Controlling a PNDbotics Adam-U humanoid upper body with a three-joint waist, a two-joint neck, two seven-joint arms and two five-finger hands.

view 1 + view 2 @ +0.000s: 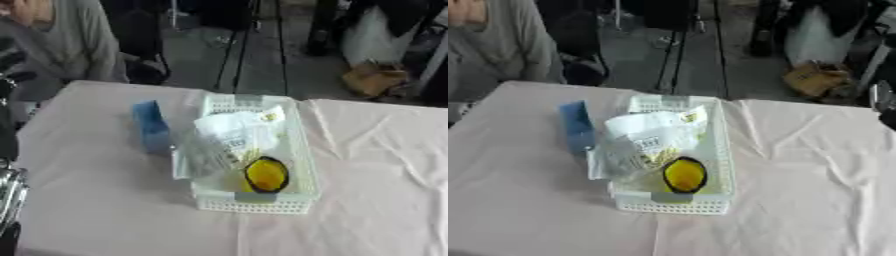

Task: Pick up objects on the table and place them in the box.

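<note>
A white slotted box (254,202) stands in the middle of the pink-clothed table. Inside it lie crumpled white and clear plastic packets (234,131) and, at the near end, a yellow oval thing with a black rim (266,175). A blue block (152,126) stands upright on the cloth, a little way left of the box. Black and silver parts of my left arm and hand (9,75) run along the left edge, well away from the box. A silver and black bit of my right hand (883,107) shows at the right edge, also far from the box.
The pink tablecloth (376,170) is creased on the right side. A seated person in grey (61,45) is at the table's far left corner. Bags and stand legs sit on the floor beyond the far edge.
</note>
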